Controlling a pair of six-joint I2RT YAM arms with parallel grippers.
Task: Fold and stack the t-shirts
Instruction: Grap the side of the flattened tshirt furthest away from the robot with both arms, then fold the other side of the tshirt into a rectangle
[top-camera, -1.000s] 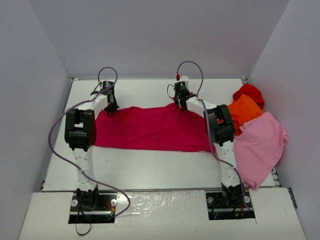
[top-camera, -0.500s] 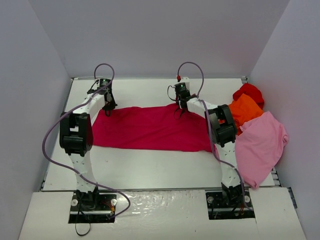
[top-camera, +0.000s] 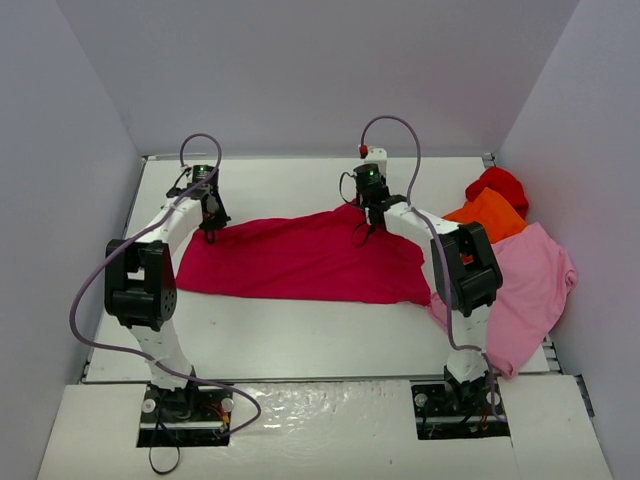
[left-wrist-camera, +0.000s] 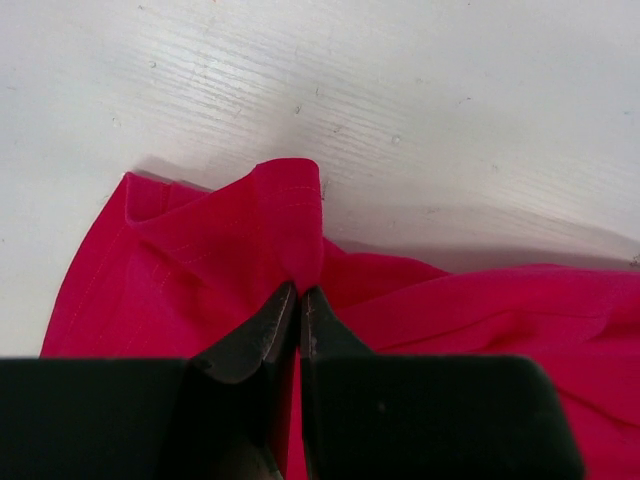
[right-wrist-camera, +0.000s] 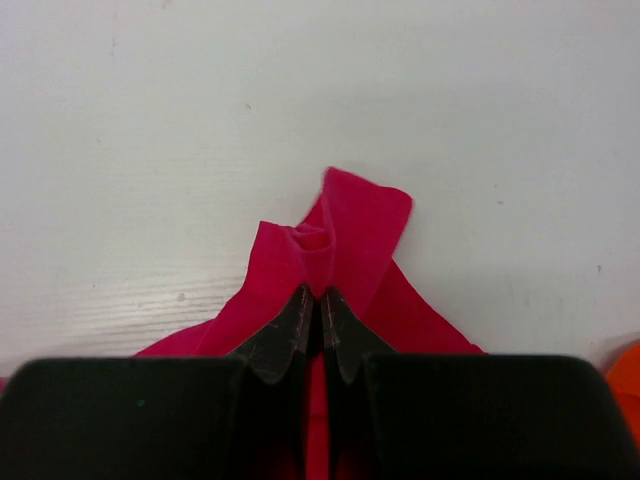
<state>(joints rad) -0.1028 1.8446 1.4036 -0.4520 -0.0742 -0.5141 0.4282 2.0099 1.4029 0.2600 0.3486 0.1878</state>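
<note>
Tension matters: left pincer (left-wrist-camera: 300, 290) and right pincer (right-wrist-camera: 320, 292) are each clenched on the far edge of the crimson shirt (top-camera: 300, 265) lying across the middle of the table (top-camera: 300, 340), so both should lift level and together.

I see two white-linked arms with chunky black joint housings: the left arm (top-camera: 150, 290) at lower left of the overhead frame, the right arm (top-camera: 465, 275) at lower right. A lilac cable (top-camera: 72, 318) loops along each. A green light (top-camera: 200, 171) glows at each wrist, and a red connector (top-camera: 363, 151) tops the right one. My wrist cameras show matte black, wedge-shaped fingers (left-wrist-camera: 245, 340).
</note>
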